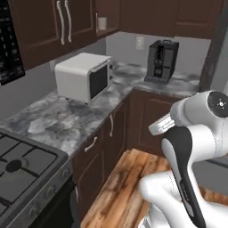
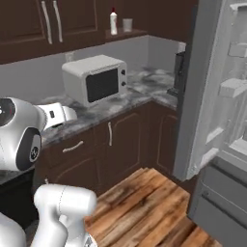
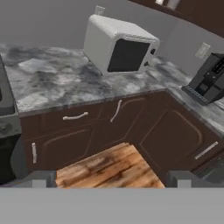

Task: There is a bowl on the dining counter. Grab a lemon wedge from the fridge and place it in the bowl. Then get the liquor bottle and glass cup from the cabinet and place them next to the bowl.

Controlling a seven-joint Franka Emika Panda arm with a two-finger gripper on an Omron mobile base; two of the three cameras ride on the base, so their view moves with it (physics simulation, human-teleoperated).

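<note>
Your two-finger gripper point(image 3: 112, 181) stands wide open and empty, ready for a grab. The white liquor bottle point(image 2: 113, 22) and small glass cup point(image 2: 127, 24) wait on the open dark-wood cabinet shelf point(image 2: 123, 34), beside the grey fridge's open door point(image 2: 193, 96).

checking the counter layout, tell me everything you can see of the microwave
The microwave is a white, boxy unit with a dark glass door and a narrow control strip with small dark knobs beside it. The door is shut. It sits upright, turned at an angle, on the grey marbled counter near the inside corner, below the dark wooden wall cabinets. Only the counter touches it; the black coffee machine stands apart along the other run.
</note>
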